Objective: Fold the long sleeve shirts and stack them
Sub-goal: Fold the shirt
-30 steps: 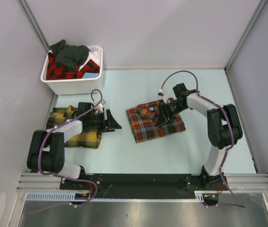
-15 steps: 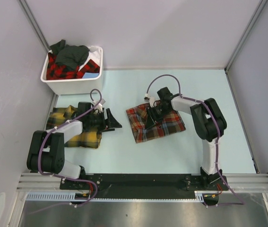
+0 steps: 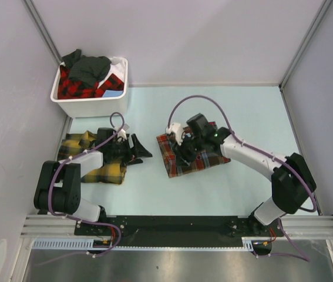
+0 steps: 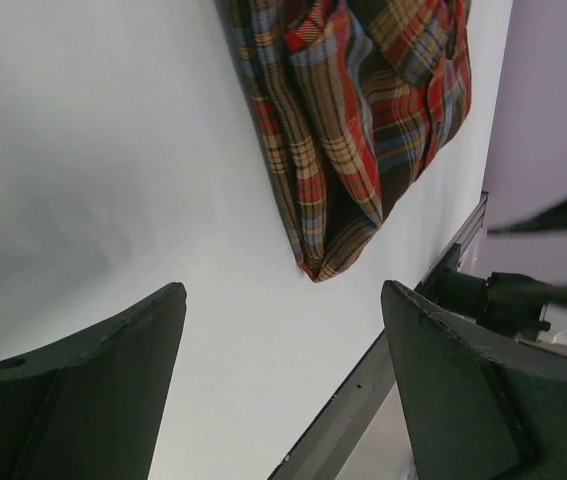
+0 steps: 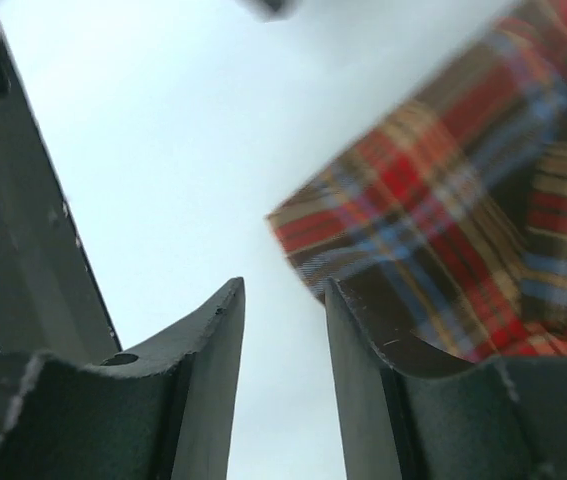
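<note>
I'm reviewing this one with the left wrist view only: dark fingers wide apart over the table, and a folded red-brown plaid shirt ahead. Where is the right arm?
Observer: The right end effector is over the left part of that folded red-brown plaid shirt, with its jaws slightly apart at the shirt's edge and nothing between them.
Reviewer: Any other shirt laid out?
Observer: A yellow-and-dark-green plaid shirt lies under the left arm, outside your view.
Reviewer: Anything left to fold?
Observer: Red-black plaid and dark grey clothes are heaped in a white plastic bin at the table's back left.
</note>
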